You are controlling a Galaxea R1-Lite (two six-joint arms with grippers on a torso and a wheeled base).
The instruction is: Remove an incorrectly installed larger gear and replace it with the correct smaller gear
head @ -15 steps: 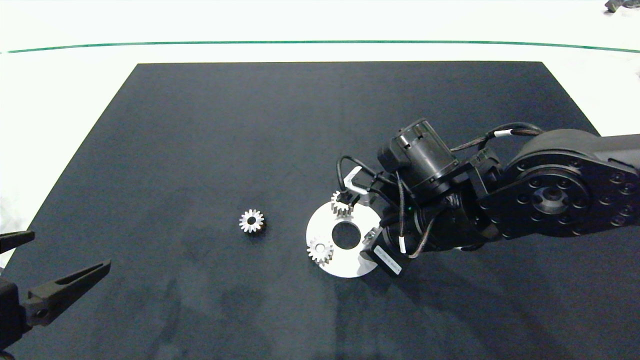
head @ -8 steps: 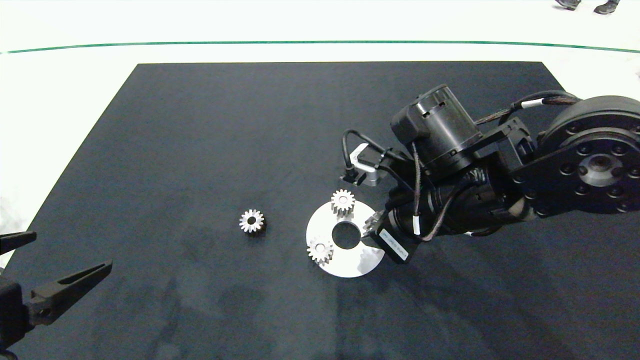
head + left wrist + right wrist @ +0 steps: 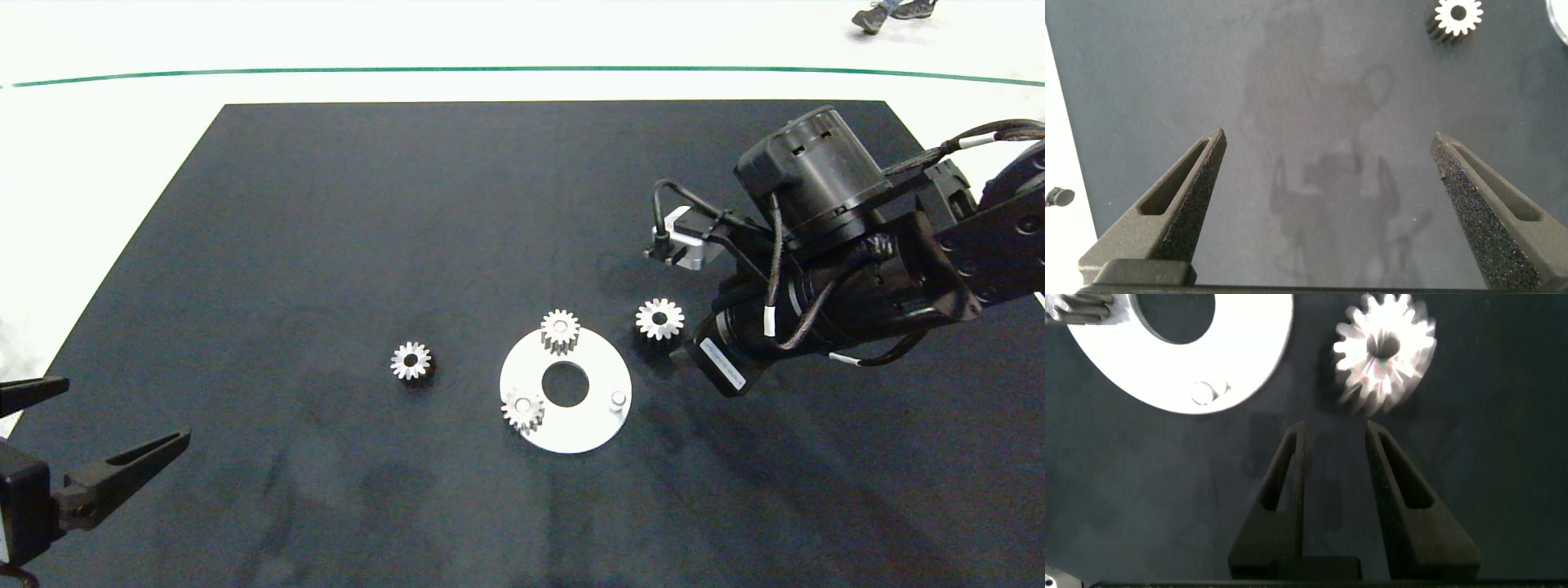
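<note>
Silver long-toothed larger gear (image 3: 660, 318) lies flat on the black mat (image 3: 326, 245), just beside the white round plate with a centre hole (image 3: 588, 429), free of the right gripper (image 3: 1335, 437), whose jaws are narrowly apart and empty. A small silver short-toothed gear (image 3: 411, 360) lies alone on the mat. Two more sit on the plate. The left gripper (image 3: 1328, 155) hovers wide apart near the mat's corner.

Bright overexposed surround, blurred glaring gear (image 3: 1384, 351)
</note>
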